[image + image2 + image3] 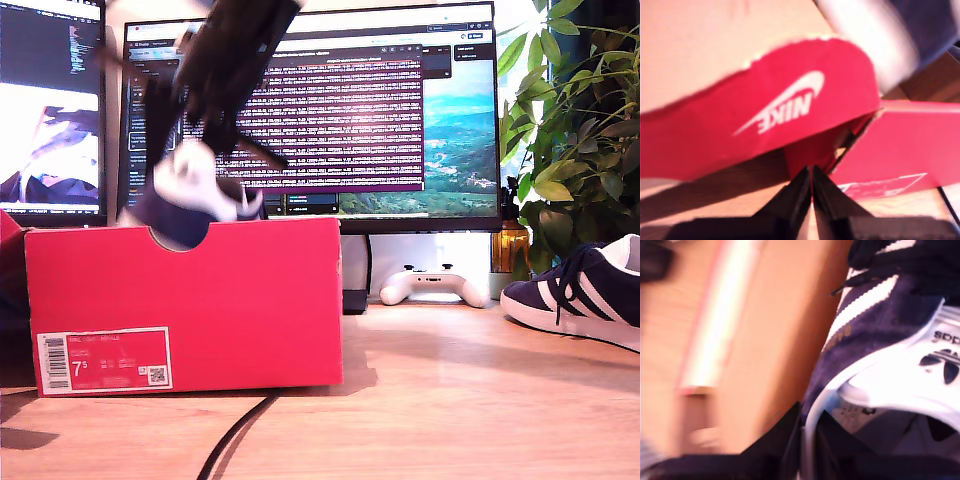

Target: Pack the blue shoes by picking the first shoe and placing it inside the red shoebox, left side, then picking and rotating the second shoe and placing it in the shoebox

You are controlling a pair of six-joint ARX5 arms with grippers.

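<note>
The red shoebox (pixel 230 300) stands at the exterior view's left, with its 7.5 label facing the camera. One blue shoe (pixel 185 200) hangs blurred over the box's notch, partly below the rim. My second gripper (pixel 807 435) is shut on that blue shoe's (pixel 880 325) white heel collar; its arm (pixel 220 70) reaches down from above. The other blue shoe (pixel 580 295) rests on the table at the exterior view's right. My first gripper (pixel 811 175) is shut on nothing, close to the box's Nike-marked lid flap (pixel 765 115), with the held shoe (pixel 900 35) blurred beyond.
A white game controller (pixel 432 285) lies behind the box, under a wide monitor (pixel 330 110). A leafy plant (pixel 575 130) stands at the exterior view's right. A black cable (pixel 235 435) runs across the wooden table in front of the box.
</note>
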